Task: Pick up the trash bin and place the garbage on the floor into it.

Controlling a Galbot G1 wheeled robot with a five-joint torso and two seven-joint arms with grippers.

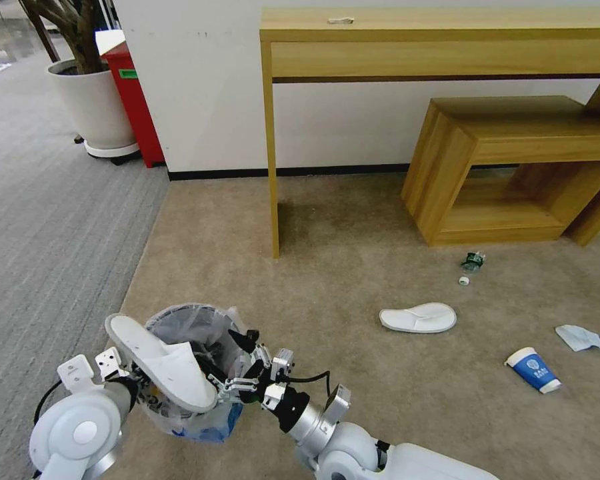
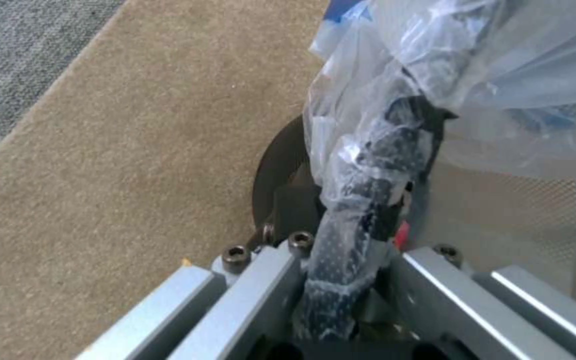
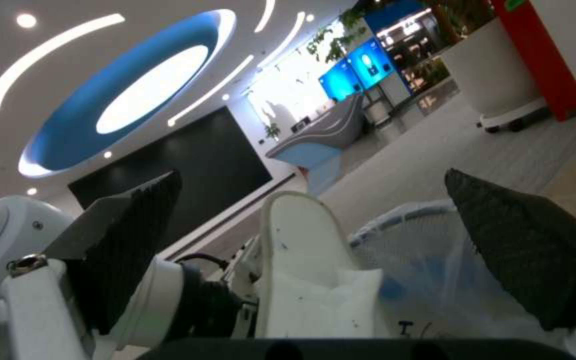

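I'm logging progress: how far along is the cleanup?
Done: the left gripper holds the bin up by its rim, one slipper sticking out of it. In hand: the open right gripper beside that slipper. Left: second slipper, cup, tissue, bottle.

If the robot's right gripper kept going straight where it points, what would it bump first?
Probably the white slipper sticking out of the trash bin: it sits right between the open right gripper fingers, though depth is unclear.

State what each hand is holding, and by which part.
The left hand grips the trash bin by its bag-wrapped rim. The right hand is open beside the slipper in the bin, holding nothing.
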